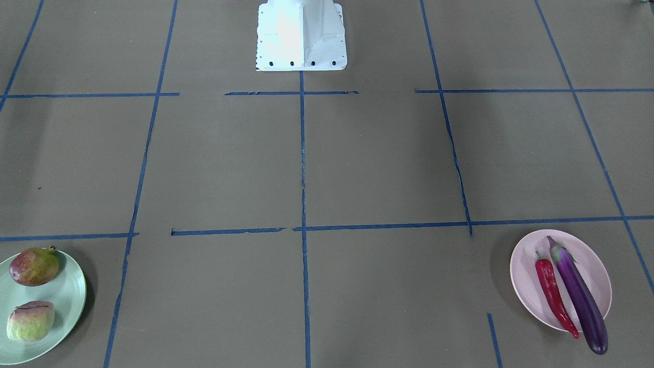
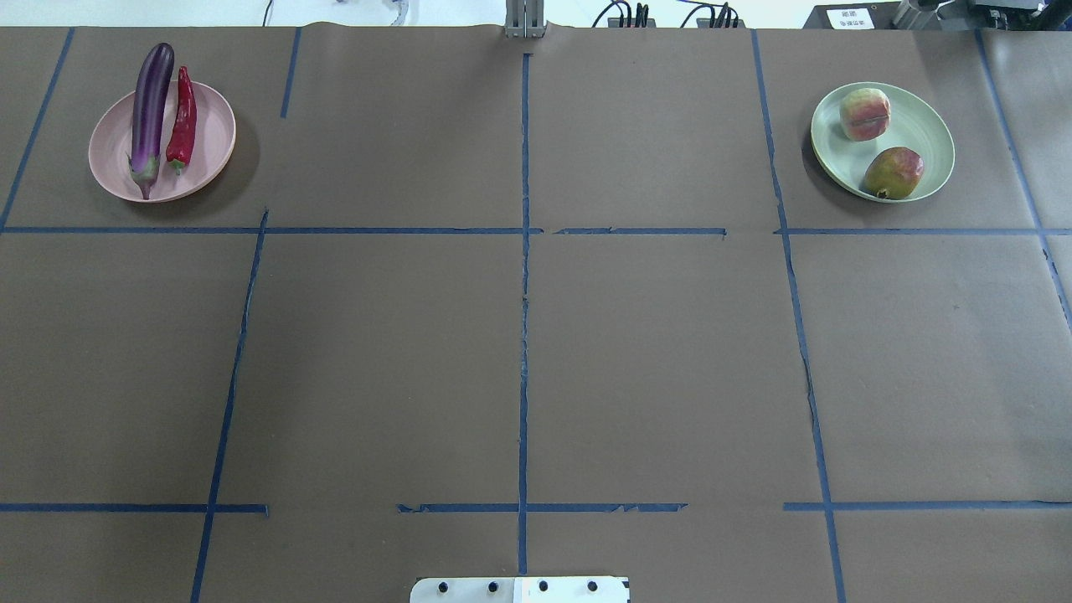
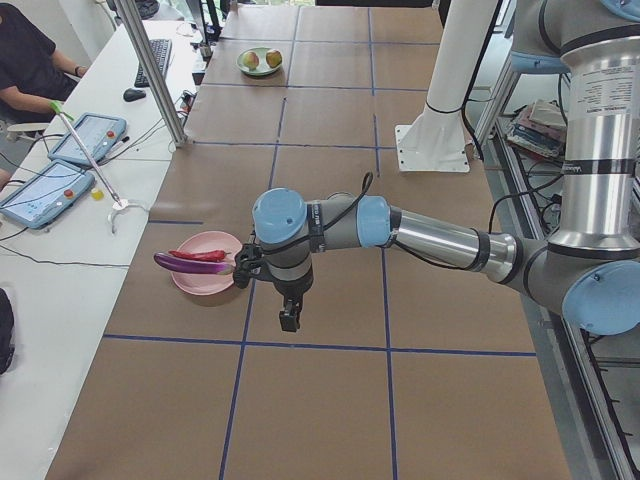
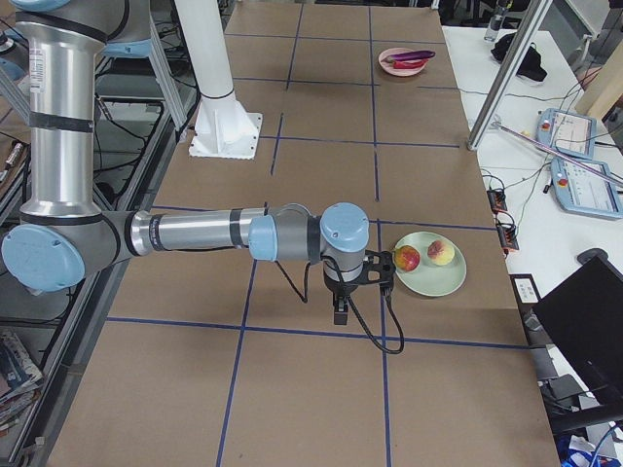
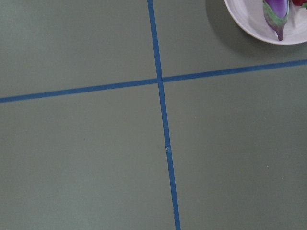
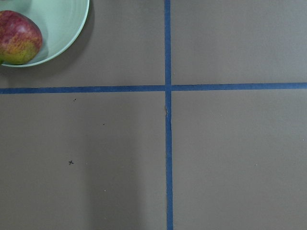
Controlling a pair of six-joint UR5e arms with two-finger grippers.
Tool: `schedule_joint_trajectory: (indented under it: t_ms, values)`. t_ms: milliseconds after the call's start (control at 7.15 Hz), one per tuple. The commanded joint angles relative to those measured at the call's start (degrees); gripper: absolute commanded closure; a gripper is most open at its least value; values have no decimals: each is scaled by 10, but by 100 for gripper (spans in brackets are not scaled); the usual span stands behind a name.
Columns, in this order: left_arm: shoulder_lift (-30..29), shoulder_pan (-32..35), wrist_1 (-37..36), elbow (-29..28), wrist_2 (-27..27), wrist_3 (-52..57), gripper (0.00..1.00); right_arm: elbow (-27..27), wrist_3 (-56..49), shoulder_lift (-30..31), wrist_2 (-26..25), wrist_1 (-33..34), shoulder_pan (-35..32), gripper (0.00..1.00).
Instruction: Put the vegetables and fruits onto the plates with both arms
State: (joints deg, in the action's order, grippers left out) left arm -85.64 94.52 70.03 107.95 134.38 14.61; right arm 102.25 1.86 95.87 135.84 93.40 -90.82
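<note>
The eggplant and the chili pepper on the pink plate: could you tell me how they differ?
The eggplant is purple; the chili pepper is red. The eggplant is longer and thicker than the chili pepper. The eggplant juts well past the rim of the pink plate; the chili pepper only slightly. Both are glossy and lie side by side.

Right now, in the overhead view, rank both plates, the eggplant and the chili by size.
1. Pink plate and green plate: look alike, no ranking.
2. Eggplant, about as long as a plate is wide, but narrower.
3. Chili, shorter and thinner.
</note>
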Motion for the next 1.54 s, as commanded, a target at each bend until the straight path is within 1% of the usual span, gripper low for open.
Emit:
schedule_joint_trajectory:
  t_ms: [0, 140, 280, 559, 699, 839, 1118, 1398]
  values:
    - [34, 0, 24, -7, -2, -1, 0, 9, -4, 13, 6, -1, 17, 0]
    - [34, -3, 33, -32, -2, -15, 0, 8, -2, 24, 6, -1, 33, 0]
    - [34, -5, 60, -55, -3, -18, 0, 3, 2, 29, 10, 1, 40, 0]
    - [37, -30, 64, -61, -4, -47, 0, 2, 2, 30, 39, 1, 42, 0]
    - [36, -56, 71, -63, -17, -49, 0, 5, 2, 30, 43, 1, 44, 0]
    - [38, -55, 77, -48, -15, -51, 0, 9, 0, 31, 45, 0, 44, 0]
    - [37, -56, 76, -41, -17, -53, 0, 8, -1, 28, 41, -1, 44, 0]
    - [38, -55, 74, -52, -13, -52, 0, 8, -5, 31, 43, -1, 44, 0]
